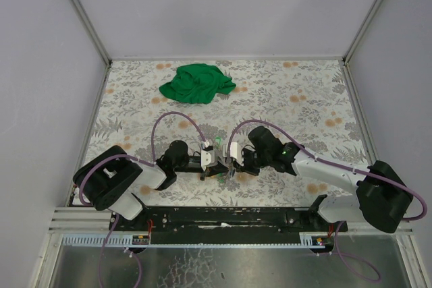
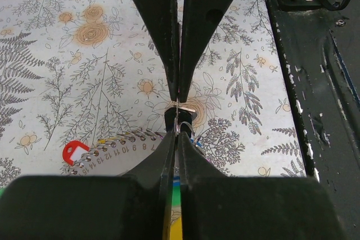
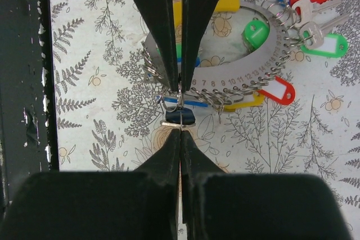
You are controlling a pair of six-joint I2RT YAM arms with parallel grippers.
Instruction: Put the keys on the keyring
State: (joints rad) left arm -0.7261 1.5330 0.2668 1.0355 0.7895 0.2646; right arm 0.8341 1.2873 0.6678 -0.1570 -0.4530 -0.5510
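- Keyring [image 3: 225, 77]: flat grey band bent into a loop, with small wire rings strung along its outer edge. It is held up off the table close to the near edge, about midway between left and right.
- Writing: a row of numbers is printed along the band. 7 to 15 read clearly in the right wrist view. No brand visible.
- Keys [image 3: 315, 26]: bare metal blades and bright plastic heads fan off the band's rings, in red, blue, green, yellow and white. Some heads have blank white windows.
- Dark blue key [image 3: 180, 117]: sits apart from the fan, right between the two sets of fingertips.
- Left gripper [image 2: 177, 134]: jaws drawn to a hairline, apparently nipping one small wire ring of the band. Most of the loop is under this gripper.
- Right gripper [image 3: 180, 132]: jaws likewise drawn tight, a thin metal strip of the dark blue key pinched at the tips. It meets the left gripper tip to tip.
- From above, both grippers cover nearly all of the ring; only a speck of green shows.
- Green cloth [image 1: 197, 83]: crumpled near the far edge, left of centre, well apart from the ring.
- Floral table cover [image 1: 304, 99]; black rail [image 1: 223, 215] along the near edge; purple cables [image 1: 169, 116] arch over both arms.
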